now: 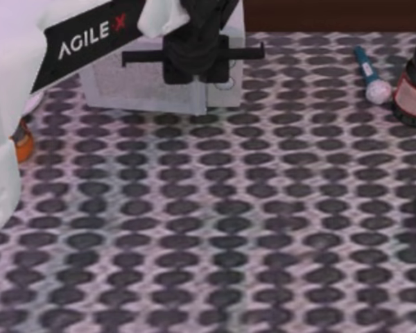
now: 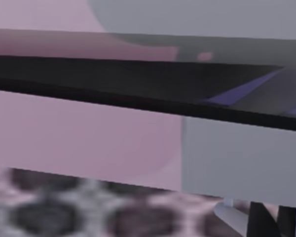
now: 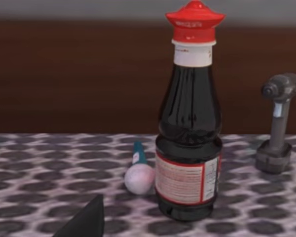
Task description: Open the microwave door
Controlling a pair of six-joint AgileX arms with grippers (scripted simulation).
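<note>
My left arm (image 1: pixel 14 83) looms nearest the top camera, its gripper (image 1: pixel 194 55) over the microwave (image 1: pixel 145 87), at the door (image 1: pixel 142 89); whether it grips I cannot tell. Pull along the hinge's arc. Only the right wrist view shows the bottle (image 3: pixel 190 123) whole.

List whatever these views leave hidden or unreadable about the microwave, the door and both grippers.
- Microwave: in the top view the left arm covers most of it; a knob shows just right of the gripper.
- Microwave door: whether it has opened cannot be told; the left wrist view is too close to read.
- Left gripper: its jaws are hidden beneath its own body.
- Right gripper: outside the top view; the right wrist view shows only a dark tip near the bottle.
</note>
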